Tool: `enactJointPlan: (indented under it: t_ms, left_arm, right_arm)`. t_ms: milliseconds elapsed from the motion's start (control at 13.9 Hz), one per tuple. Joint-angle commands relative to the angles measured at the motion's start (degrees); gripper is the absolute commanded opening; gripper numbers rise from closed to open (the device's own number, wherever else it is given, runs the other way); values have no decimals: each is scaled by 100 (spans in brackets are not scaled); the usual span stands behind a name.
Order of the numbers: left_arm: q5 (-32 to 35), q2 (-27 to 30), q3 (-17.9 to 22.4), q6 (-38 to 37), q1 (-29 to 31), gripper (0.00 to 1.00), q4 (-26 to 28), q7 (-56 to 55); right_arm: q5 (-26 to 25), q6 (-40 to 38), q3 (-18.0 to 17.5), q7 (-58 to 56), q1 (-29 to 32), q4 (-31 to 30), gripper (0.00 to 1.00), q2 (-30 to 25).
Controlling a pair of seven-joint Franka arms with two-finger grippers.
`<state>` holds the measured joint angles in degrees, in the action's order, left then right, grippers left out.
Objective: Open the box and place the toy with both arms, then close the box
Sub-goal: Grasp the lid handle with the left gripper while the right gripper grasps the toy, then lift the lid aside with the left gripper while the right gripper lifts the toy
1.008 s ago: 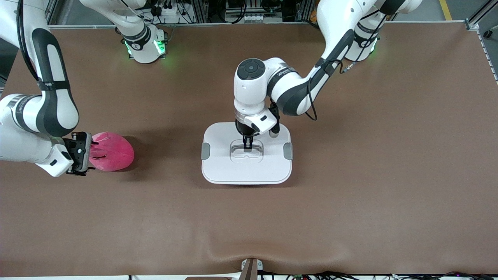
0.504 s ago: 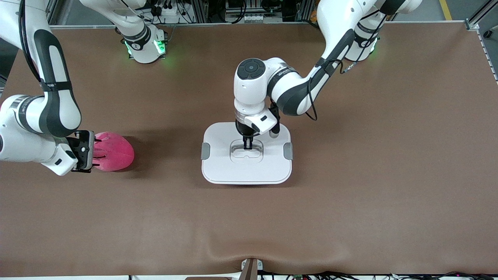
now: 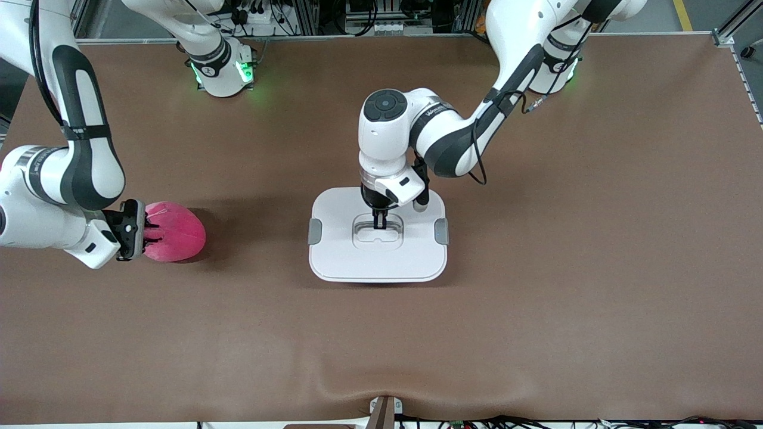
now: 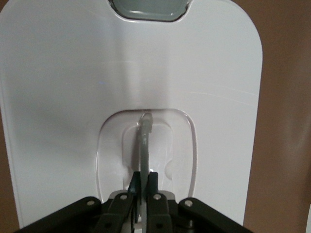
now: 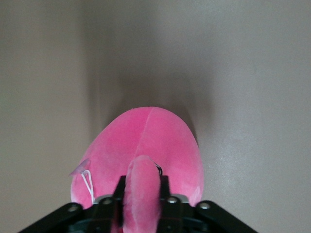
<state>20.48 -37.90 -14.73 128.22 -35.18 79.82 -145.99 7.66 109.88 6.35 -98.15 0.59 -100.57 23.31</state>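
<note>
Two arms are at work on my screens, each with its gripper clamped on something. My left gripper (image 3: pixel 379 225) sits down in the recess at the middle of the lid (image 3: pixel 340 250), and the left wrist view shows its fingers (image 4: pixel 153 182) pinched tight on the thin, upright handle (image 4: pixel 144 141), which stands on edge between them. I see the lid lying flat on the box (image 3: pixel 378 278), of which only a thin rim shows under the lid's edge nearest the front camera. Both grey clips (image 3: pixel 315 232) sit on the lid's short sides, one toward each arm's end of the table (image 3: pixel 536 298); I cannot tell whether they are latched. I have the box at about the centre of the table, well apart from every edge.

My right gripper (image 3: pixel 145 230) is at the table edge on the right arm's end, roughly midway between the edge nearest the front camera and the edge where the bases stand. Its fingers (image 5: pixel 164 187) are closed on a nub (image 5: pixel 142 189) of the toy (image 3: pixel 176 232), squeezing the pink plush between them. I see the toy resting on the table, its round body pointing toward the box, with a small white tag (image 5: pixel 83 169) loop at one side. Toy and box lie well apart.
</note>
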Motion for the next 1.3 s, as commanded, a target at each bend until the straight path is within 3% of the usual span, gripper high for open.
enactJointPlan:
  t_ms: [0, 576, 1224]
  left_arm:
    - [141, -33, 66, 19, -77, 3, -99, -44]
    - [185, -33, 66, 19, -51, 0, -99, -9]
    - [194, 46, 66, 1, -50, 0, -99, -17]
  right_arm:
    - [87, -19, -11, -55, 29, -6, 0, 25]
    - [271, -255, 6, 15, 108, 300, 0, 16]
    - [350, -547, -2, 1359, 179, 793, 0, -125]
